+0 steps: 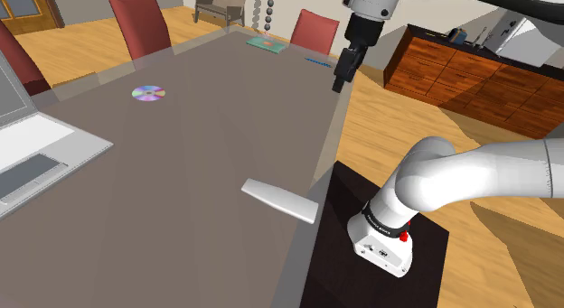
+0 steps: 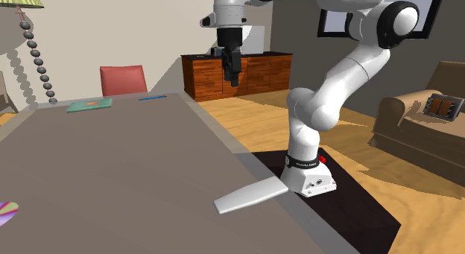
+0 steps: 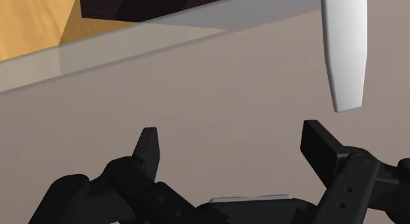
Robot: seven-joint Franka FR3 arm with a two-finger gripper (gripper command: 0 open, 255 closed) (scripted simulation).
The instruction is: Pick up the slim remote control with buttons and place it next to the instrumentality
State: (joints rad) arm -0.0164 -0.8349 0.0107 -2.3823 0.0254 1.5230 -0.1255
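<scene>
Shoulder view, left to right: an open laptop (image 1: pixel 36 157) sits at the left edge of the table (image 1: pixel 199 162). A shiny disc (image 1: pixel 148 93) lies farther in. The slim remote (image 1: pixel 280 200) (drawn plain white, no buttons discernible) lies flat at the near right edge. The gripper (image 1: pixel 341 80) hangs high above the far right edge, well apart from the remote. Its fingers (image 3: pixel 150 147) stand apart, clasping nothing.

Both ext. cams overlook table (image 1: pixel 199 144); wrist cam close.
</scene>
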